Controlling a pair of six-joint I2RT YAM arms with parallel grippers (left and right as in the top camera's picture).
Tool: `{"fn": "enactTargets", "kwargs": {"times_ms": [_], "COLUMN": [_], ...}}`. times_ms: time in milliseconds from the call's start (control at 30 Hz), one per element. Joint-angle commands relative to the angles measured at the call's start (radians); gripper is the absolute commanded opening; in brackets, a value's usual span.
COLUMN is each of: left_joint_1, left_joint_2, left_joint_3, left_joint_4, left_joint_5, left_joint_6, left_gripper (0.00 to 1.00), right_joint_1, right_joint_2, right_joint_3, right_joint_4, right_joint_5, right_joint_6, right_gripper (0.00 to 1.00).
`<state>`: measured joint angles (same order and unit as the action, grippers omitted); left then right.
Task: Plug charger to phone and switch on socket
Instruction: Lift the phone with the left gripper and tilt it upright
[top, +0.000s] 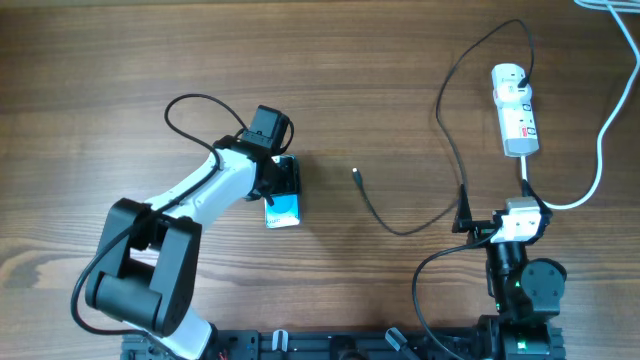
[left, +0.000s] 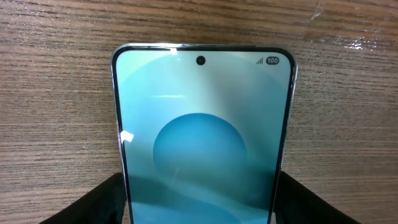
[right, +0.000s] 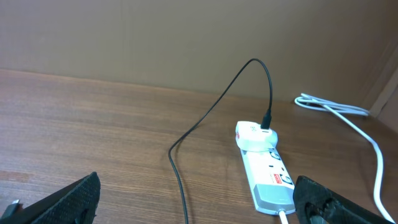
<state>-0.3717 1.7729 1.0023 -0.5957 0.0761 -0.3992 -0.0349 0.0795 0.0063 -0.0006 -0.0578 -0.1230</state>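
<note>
Left wrist view: the left claw (left: 199, 179) has one finger on each side of the phone (left: 199, 118), which lies flat on the tabletop (left: 56, 74). I cannot tell if it squeezes. The screen says "100". The right claw (right: 196, 186) is wide open and holds nothing. The charger (top: 405, 233) tip lies apart from the phone.

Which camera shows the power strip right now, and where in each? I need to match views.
Overhead: the power strip at upper right.
Left wrist: not in it; the phone fills the view.
Right wrist: the power strip low, right of centre, running away from the camera.
Shared landmark: the black charger cable plugged into its far end, seen in overhead and right wrist.
</note>
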Motion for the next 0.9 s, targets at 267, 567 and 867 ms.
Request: {"fn": "enactTargets", "kwargs": {"times_ms": [267,567,867], "left_joint_1": [-0.004,-0.043,-0.091], "left_joint_2": [0.079,0.079,0.079], "left_joint_3": [-0.037,-0.037,-0.037], "left_joint_4": [0.001,0.001,-0.002], "left_joint_5": [-0.003,-0.138,-0.208], "left_joint_6": [-0.002,0.003,0.002], "left_gripper": [0.72,0.68,0.80], "right_joint_1": [-0.004,-0.004,-0.004], "right_joint_2": [-0.003,-0.003,-0.003], "right_joint_3": [-0.001,-0.001,-0.001], "right_joint_4": [0.003,0.003,0.003], "right_joint_5": [0.013,0.013,0.013], "right_joint_6": [0.018,0.018,0.018], "right_gripper": [1.00,1.00,1.00]}}
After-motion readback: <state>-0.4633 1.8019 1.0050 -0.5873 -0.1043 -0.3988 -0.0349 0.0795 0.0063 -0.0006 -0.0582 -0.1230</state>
